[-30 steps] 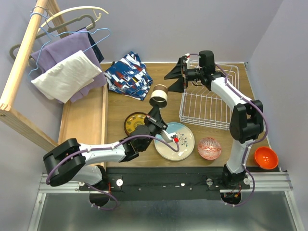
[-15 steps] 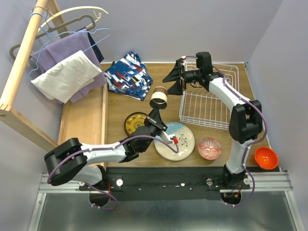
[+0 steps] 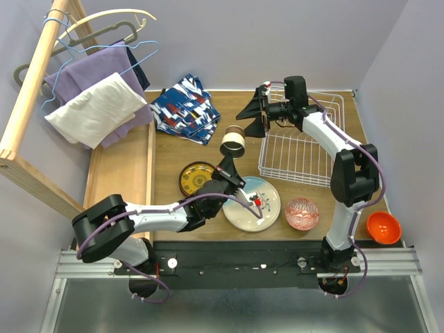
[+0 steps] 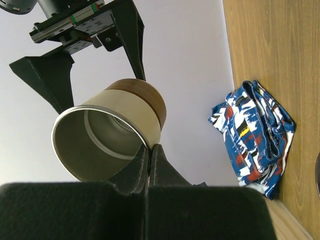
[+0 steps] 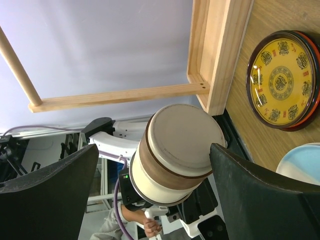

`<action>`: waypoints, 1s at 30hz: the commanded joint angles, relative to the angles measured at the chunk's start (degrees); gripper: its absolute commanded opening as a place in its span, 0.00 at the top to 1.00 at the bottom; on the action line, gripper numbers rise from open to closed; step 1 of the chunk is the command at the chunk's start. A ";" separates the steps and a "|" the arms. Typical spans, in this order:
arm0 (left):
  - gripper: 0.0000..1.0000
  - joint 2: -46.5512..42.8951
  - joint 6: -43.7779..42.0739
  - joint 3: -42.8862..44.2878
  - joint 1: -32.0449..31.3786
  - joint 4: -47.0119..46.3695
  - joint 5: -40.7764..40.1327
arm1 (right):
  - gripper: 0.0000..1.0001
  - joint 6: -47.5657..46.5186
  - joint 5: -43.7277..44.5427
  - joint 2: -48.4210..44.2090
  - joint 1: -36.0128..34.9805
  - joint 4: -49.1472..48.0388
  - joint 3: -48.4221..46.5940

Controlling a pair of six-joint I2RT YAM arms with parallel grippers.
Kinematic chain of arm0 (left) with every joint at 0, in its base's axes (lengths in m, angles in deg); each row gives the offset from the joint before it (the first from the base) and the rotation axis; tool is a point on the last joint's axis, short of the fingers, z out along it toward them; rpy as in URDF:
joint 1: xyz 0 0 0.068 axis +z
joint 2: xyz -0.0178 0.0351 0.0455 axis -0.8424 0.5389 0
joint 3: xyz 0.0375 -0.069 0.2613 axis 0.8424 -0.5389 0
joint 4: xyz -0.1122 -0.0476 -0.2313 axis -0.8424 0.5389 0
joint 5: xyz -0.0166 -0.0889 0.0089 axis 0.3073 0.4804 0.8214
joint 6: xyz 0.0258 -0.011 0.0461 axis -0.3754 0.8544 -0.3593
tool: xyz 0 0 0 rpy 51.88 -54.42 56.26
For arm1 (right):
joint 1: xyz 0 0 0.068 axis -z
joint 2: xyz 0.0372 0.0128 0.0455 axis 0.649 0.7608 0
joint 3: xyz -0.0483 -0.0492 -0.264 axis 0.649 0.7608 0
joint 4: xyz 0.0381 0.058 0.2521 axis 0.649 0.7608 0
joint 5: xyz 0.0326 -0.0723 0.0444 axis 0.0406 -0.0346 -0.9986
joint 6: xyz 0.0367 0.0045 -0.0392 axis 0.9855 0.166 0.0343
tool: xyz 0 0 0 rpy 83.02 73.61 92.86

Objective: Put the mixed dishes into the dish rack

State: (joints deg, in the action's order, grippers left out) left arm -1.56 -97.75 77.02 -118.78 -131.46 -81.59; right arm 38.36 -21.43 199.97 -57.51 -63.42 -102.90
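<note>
**Over the tabletop (image 3: 173, 149): steel cup (image 3: 232, 141) in mid-air, dish rack (image 3: 305, 149) has nothing in it yet**

So the left pincer (image 4: 149, 156) is clamped on the rim of the steel cup, holding it up just left of the dish rack. Facing it, the right pincer (image 3: 252, 117) is spread wide and aimed at the cup's base, not touching it. Looks to me like a handover being set up.

Progress-wise, basically zero. I can't spot a single dish in the rack, though the right arm covers part of it. Left to load, besides the cup:
- the dark red-yellow plate (image 3: 194, 177), the pale blue plate (image 3: 251, 203) and the red-patterned bowl (image 3: 302, 213), all sitting on the tabletop
- the orange bowl (image 3: 383, 227), on the tabletop's front right corner

The patterned cloth (image 3: 186, 107) at the back isn't part of the job.
</note>
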 commanded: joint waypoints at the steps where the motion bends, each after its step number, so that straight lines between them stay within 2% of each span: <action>1: 1.00 -0.99 -1.38 2.59 -0.05 -0.71 -2.15 | 0.00 -1.51 -0.04 0.79 0.07 4.61 1.17; 10: 1.00 -1.08 -2.17 3.74 0.04 -0.09 -3.03 | 0.00 -5.20 1.54 0.36 0.51 10.15 1.61; 30: 1.00 4.10 -0.59 5.14 -0.05 -0.18 -0.83 | 0.02 -0.37 -0.48 1.67 0.60 6.82 2.31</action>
State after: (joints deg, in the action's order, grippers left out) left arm 1.50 -98.38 80.43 -118.80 -129.80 -83.27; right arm 36.78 -20.25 199.97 -56.96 -55.93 -101.41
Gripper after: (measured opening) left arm 0.015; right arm 0.994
